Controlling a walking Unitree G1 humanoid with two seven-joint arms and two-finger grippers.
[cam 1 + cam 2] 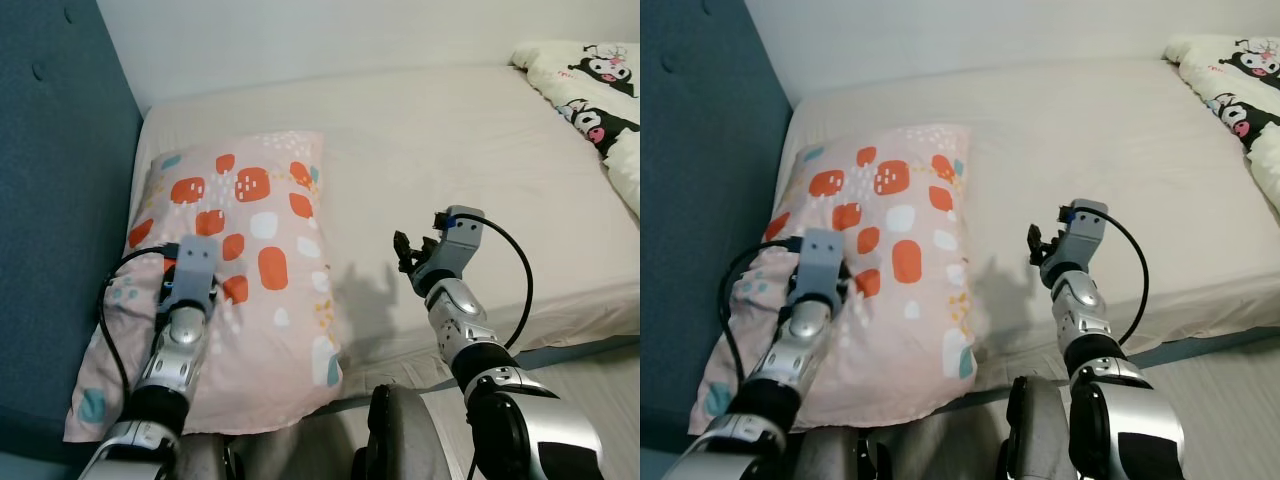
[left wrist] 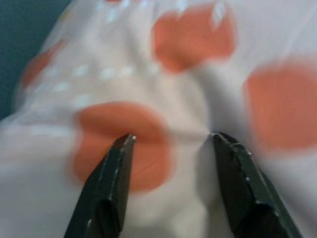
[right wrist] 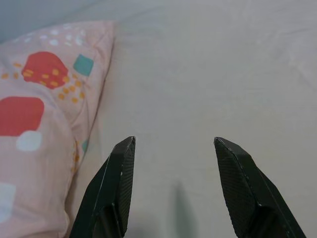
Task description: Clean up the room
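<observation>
The robot's own grey body [image 1: 400,440] is seen nearest, at the bottom of the head views. To the left, the blue headboard [image 1: 50,200] is seen standing along the bed. Next, the left gripper [image 2: 171,141] is held low over the pillow [image 1: 250,290], with its two black fingers spread apart and the cloth right at their tips (whether the cloth is touched cannot be told, as that wrist view is blurred). Nothing is gripped yet.

If the pillow is to be straightened, a good fold of cloth should be pinched before any pull is made, and the pull should be slow so the cover is not torn.

The pillow is laid on the white bed [image 1: 450,140], by the headboard. It is pink, soft and wrinkled, with orange, white and teal patches.

Further right, the right gripper [image 3: 171,144] is held above the bare sheet, fingers apart and empty. At the far right, a cartoon blanket [image 1: 590,90] is seen.
</observation>
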